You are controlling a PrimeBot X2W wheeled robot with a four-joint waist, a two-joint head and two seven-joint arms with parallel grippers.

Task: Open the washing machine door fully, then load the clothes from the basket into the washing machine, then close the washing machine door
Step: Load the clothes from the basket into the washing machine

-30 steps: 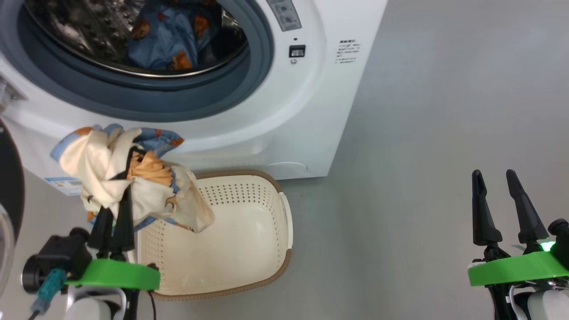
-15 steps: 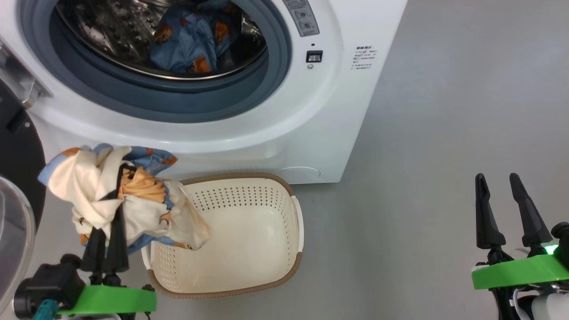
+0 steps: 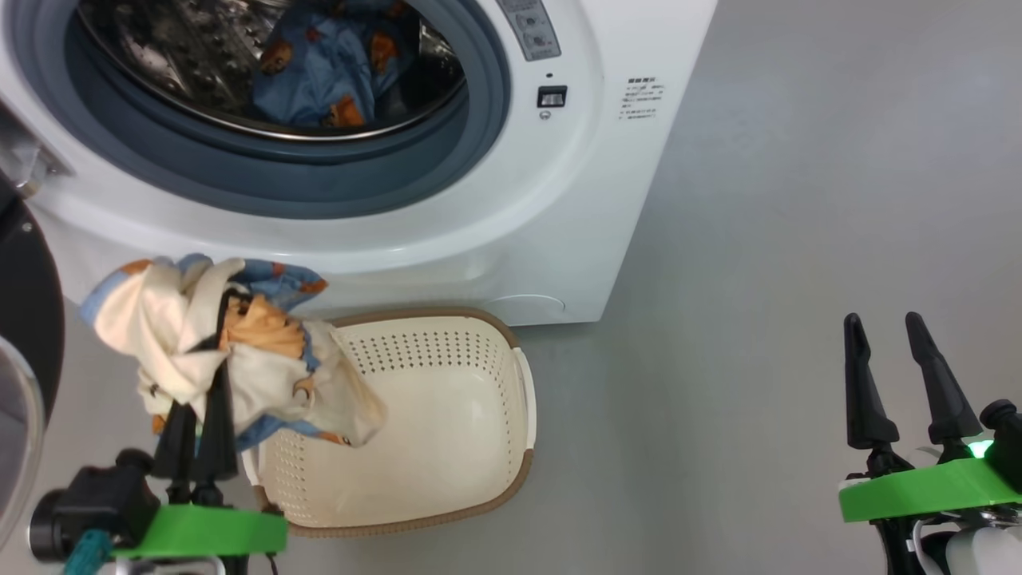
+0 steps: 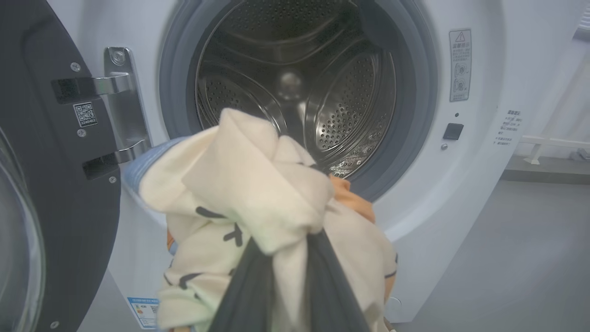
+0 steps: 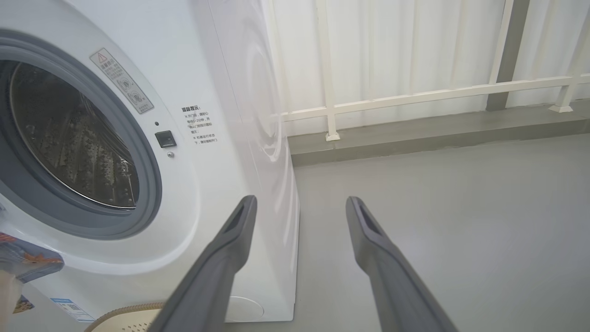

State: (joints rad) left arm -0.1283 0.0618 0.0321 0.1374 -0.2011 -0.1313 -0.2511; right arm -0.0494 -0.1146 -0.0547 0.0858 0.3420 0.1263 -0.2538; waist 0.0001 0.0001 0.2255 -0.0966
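Loading step: left gripper [image 3: 209, 375] clamped on cream-white garment with orange trim [image 3: 160, 319], over cream perforated plastic basket [image 3: 523, 415], left rim; right gripper [image 3: 882, 323] splayed (idle). Next: raise into steel drum [image 3: 160, 64].

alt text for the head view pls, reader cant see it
The left gripper, shut on a bundled cream and orange garment, holds it above the cream basket before the open washing machine. A blue garment lies in its drum; the right gripper is open and empty at lower right.
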